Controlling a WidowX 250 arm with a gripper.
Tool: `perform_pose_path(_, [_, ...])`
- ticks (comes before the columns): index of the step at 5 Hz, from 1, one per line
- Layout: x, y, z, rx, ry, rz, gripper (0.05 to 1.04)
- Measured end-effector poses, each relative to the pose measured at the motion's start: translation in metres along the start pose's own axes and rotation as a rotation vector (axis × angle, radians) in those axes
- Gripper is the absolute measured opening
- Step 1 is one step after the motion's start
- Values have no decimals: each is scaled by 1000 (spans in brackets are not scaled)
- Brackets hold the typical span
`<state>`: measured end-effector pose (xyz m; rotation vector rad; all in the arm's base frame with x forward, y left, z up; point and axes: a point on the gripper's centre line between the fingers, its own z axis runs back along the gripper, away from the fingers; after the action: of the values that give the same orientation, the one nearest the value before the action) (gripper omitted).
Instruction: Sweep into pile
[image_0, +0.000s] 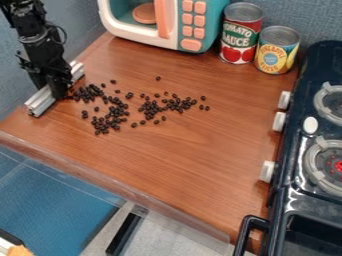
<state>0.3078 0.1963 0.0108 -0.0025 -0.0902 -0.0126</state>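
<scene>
I have the end effector down at the left part of the surface, its fingers closed on the middle of a silver metal bar. The bar sits low, running roughly alongside the left edge, one end pointing toward the far left corner and the other toward the near left corner. My arm comes in from the upper left and hangs down over it.

The dark beans are spread over the far left half of the surface, just beside the bar and out toward the middle. I see a thick patch right next to the end effector, another a little nearer the near edge, and a looser band stretching toward the stove. A few single beans lie apart: one out toward the far edge, a couple at the stove end of the band.

At the far edge I have a teal and white toy microwave with a pink disc inside. Just right of it stand two upright cans, a red one and a yellow and blue one. The dark stove runs along the right edge, white knobs facing the beans.
</scene>
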Motion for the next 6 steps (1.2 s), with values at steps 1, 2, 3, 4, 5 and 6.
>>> perform_pose_path(1, [1,-10,0,-5,-2,36,375])
perform_pose_path(2, [0,-18,-1,-10,-16,65,375])
perform_pose_path(3, [-2,-32,-1,-32,-22,80,375])
perform_pose_path(4, [-3,-44,-1,-47,-26,74,375])
perform_pose_path(5, [-7,-60,0,-60,-31,58,375])
perform_pose_path(6, [-13,-81,0,-86,-34,44,375])
